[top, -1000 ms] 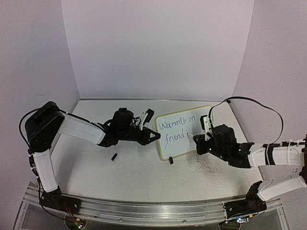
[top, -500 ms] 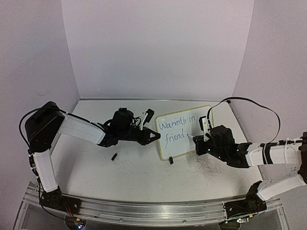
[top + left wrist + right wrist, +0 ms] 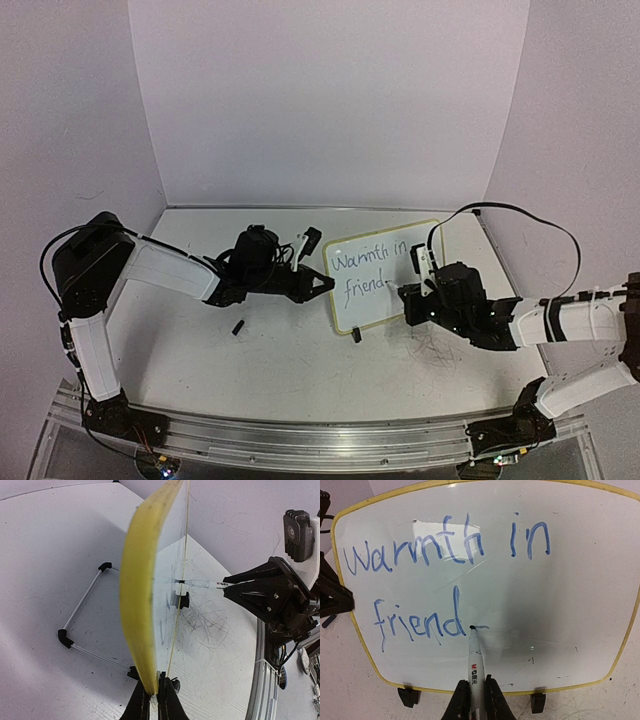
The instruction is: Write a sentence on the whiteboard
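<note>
Starting at 6 o'clock in the right wrist view, the right gripper has both fingers pinched tight on a white marker. Its dark tip is pressed on the whiteboard right after the final "d", where a short dash runs off toward 3 o'clock. Two little black clips sit under the board's lower yellow edge, at 7 and 5 o'clock. Above the tip, the sentence shows in blue: "Warmth in" across the top line from 10 to 1 o'clock, "friend" beneath it at 8 o'clock. Over to the left wrist view: the left gripper at 6 o'clock is clamped on the board's yellow frame, the board seen edge-on and propped up off the table. A thin wire stand with black corners lies at 9 o'clock on its far side. From overhead, a small black piece lies at 7 o'clock of the board, and the board itself sits just right of centre, with the left gripper at its 9 o'clock edge and the right gripper at its 4 o'clock corner.
</note>
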Available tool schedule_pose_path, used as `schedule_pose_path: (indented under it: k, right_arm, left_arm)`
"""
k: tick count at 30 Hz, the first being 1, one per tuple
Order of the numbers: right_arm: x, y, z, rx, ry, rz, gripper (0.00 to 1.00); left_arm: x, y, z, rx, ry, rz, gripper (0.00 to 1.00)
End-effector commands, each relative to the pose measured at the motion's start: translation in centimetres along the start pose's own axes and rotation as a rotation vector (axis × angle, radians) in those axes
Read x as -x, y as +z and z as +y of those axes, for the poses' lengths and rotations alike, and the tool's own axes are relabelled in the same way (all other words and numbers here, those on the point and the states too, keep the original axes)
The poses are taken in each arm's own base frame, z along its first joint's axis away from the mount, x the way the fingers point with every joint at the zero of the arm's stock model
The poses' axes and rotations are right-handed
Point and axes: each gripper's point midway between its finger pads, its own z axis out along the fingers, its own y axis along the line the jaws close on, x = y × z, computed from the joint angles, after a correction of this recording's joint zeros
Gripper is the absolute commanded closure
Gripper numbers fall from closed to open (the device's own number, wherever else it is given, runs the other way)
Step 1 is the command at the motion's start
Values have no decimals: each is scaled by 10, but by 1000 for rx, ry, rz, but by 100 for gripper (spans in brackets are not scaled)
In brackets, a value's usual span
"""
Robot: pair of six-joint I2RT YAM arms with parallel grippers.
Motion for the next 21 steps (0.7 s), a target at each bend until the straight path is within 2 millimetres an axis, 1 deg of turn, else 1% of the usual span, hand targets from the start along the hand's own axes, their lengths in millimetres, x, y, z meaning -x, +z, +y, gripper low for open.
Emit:
schedule_pose_path:
  k: [1, 9, 14, 21]
  right_arm:
    - [7, 3, 5, 7, 4, -2, 100]
    - [4, -1, -4, -36, 18, 4, 100]
    - [3, -2, -4, -33, 18, 12, 100]
    - [3, -3, -10, -70, 32, 9, 100]
  left_arm:
    - [-48, 5, 15, 57, -19, 164, 100]
    - [-48, 4, 15, 57, -19, 163, 100]
    - [-48, 4, 15, 58, -19, 163, 100]
    - [-49, 3, 15, 58, -19, 164, 100]
